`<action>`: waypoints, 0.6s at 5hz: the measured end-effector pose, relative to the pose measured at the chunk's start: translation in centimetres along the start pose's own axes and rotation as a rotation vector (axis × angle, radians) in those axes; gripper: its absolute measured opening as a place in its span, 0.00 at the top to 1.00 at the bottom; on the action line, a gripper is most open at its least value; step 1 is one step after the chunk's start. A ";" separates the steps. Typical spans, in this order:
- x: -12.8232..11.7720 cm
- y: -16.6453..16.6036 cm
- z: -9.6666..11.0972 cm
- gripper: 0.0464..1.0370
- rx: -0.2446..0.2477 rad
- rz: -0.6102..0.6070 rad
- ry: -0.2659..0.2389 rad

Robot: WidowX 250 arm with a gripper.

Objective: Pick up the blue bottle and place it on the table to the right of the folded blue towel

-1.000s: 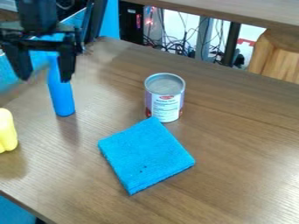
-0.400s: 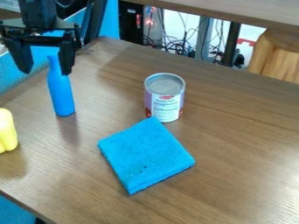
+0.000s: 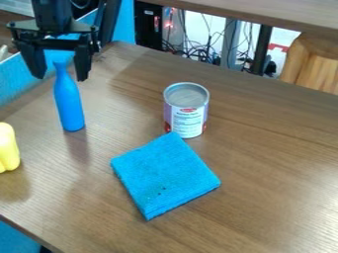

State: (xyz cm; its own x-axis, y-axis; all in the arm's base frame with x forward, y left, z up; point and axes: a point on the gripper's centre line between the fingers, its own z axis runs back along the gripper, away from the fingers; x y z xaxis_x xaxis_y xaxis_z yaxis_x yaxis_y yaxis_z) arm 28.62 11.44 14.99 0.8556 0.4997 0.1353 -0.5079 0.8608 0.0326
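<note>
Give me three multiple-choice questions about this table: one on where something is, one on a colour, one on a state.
1. Where is the folded cloth?
A: nearer the camera than the can
B: on top of the can
C: off the table

2. What colour is the bottle?
A: red
B: green
C: blue

3. How are the gripper's fingers?
A: closed together
B: spread apart
C: crossed

Answers:
1: A, it lies in front of the can.
2: C, its body is blue all over.
3: B, a wide gap shows between the fingertips.
</note>
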 end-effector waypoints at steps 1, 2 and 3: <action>0.8 0.4 -0.5 0.04 0.005 0.028 0.008; 1.5 0.4 -0.8 0.04 0.013 0.031 0.008; 1.8 0.5 -1.3 0.10 0.021 0.031 0.014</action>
State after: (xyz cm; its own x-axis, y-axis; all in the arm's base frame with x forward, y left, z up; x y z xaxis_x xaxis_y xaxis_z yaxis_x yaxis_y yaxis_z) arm 30.02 12.86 13.96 0.8407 0.5275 0.1227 -0.5360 0.8428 0.0492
